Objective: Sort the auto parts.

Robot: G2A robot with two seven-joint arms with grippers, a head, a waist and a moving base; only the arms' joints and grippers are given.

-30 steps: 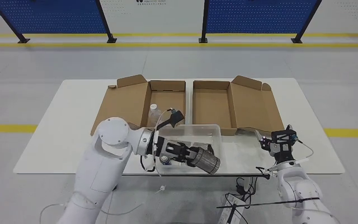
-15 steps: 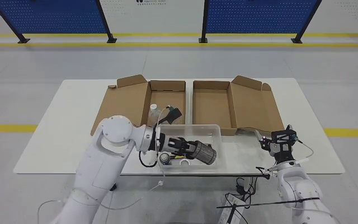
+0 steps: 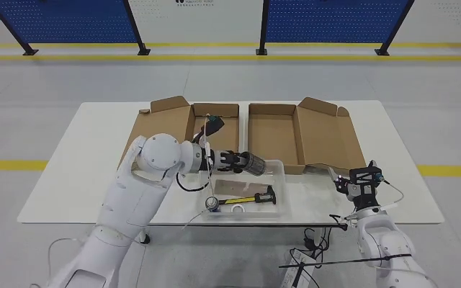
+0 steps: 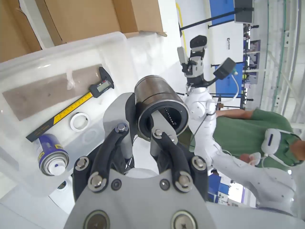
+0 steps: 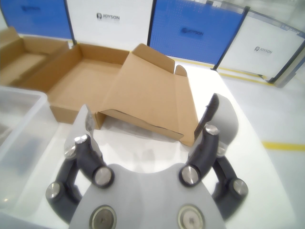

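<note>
Above the far rim of the clear plastic bin [image 3: 282,189] [image 4: 112,36], the dark metal cylindrical sleeve [image 3: 253,163] [image 4: 159,106] is held clear of the bin's contents, with its axis roughly level. It is clamped by the left gripper [image 3: 234,160] [image 4: 147,117], with one finger set inside the bore and the other pressed against the outer wall. Lying on the bin's floor below are a black-and-yellow digital caliper [image 3: 248,198] [image 4: 71,107], a small white ring [image 3: 237,209] [image 4: 79,122] just beside it, a blue spray can [image 3: 212,204] [image 4: 51,156] and a flat grey sheet [image 4: 43,94]. Two open brown cardboard boxes are set side by side just beyond the bin, the left one [image 3: 216,133] and the right one [image 3: 274,140] [image 5: 83,77]. The right gripper [image 3: 337,178] [image 5: 149,115] is seen well above the white table [image 3: 86,158] near the right box's flap, its fingers spread wide with nothing between them.
</note>
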